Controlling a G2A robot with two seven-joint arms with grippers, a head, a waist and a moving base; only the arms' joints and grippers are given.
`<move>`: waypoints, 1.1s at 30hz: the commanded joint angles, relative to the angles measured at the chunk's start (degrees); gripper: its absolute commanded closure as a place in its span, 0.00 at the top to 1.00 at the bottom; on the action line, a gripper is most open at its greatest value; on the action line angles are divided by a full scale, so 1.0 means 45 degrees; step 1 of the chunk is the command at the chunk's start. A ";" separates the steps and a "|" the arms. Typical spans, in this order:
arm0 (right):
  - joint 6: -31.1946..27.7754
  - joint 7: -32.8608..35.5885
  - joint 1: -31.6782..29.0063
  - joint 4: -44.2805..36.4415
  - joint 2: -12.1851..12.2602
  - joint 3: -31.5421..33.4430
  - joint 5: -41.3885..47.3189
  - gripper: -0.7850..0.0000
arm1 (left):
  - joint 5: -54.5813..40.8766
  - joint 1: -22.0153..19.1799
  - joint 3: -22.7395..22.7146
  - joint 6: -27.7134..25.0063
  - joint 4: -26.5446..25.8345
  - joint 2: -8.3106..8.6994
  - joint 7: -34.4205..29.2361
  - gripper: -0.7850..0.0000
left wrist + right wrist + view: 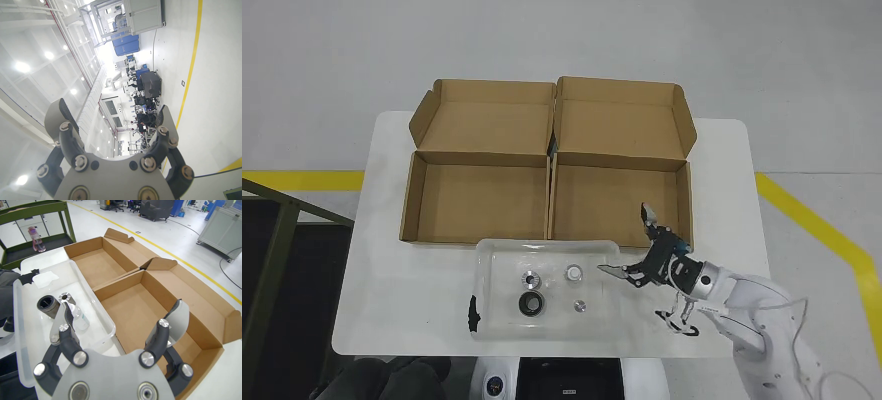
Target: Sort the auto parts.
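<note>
Right gripper (624, 240) hangs with its fingers spread wide and nothing between them, at the 3 o'clock end of a clear plastic bin (542, 243). One fingertip is over the bin, the other over the floor of the right brown cardboard box (617, 205).

The bin sits at the 6 o'clock side of the white table (712, 160). It holds four auto parts:
- a dark cylindrical bearing (532, 303) at 7 o'clock
- a silver metal cylinder (531, 279) just beside the bearing, toward 12
- a small clear bottle with a white cap (574, 271) near the middle
- a small silver piece (580, 306) at 6 o'clock of the bottle

The left brown cardboard box (477, 205) stands touching its twin, both at the bin's 12 o'clock with lids folded back and brown floors in plain sight.

Left gripper (113, 103) is also spread apart and holds nothing, pointing out into the hall.
</note>
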 commanded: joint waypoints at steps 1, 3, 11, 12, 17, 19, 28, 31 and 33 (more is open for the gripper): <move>-0.0298 0.0462 0.0195 -0.0080 0.0018 -0.0323 0.0110 1.00 | 0.0000 0.0000 0.0000 0.0000 0.0000 0.0000 0.0000 1.00; -0.0551 0.0901 0.0392 -0.0137 0.0033 -0.0668 0.0194 1.00 | 0.0000 0.0000 0.0000 0.0000 0.0000 0.0000 0.0000 1.00; -0.1165 0.2132 0.1285 0.0012 0.0060 -0.1944 0.0360 1.00 | 0.0000 0.0000 0.0000 0.0000 0.0000 0.0000 0.0000 1.00; -0.1055 0.2203 0.1365 0.0043 0.0056 -0.2071 0.0314 1.00 | 0.0000 0.0000 0.0000 0.0000 0.0000 0.0000 0.0000 1.00; -0.1402 0.3136 0.1793 0.0306 0.0075 -0.2964 0.0148 1.00 | 0.0000 0.0000 0.0000 0.0000 0.0000 0.0000 0.0000 1.00; -0.1455 0.3574 0.1945 0.0419 0.0087 -0.3210 0.0153 1.00 | 0.0000 0.0000 0.0000 0.0000 0.0000 0.0000 0.0000 1.00; -0.1485 0.5249 0.2341 0.0580 0.0177 -0.3883 0.0332 1.00 | 0.0000 0.0000 0.0000 0.0000 0.0000 0.0000 0.0000 1.00; -0.1465 0.5499 0.2419 0.0652 0.0208 -0.4030 0.0464 1.00 | 0.0000 0.0000 0.0000 0.0000 0.0000 0.0000 0.0000 1.00; -0.1450 0.5602 0.2469 0.0701 0.0224 -0.4100 0.0544 1.00 | 0.0000 0.0000 0.0000 0.0000 0.0000 0.0000 0.0000 1.00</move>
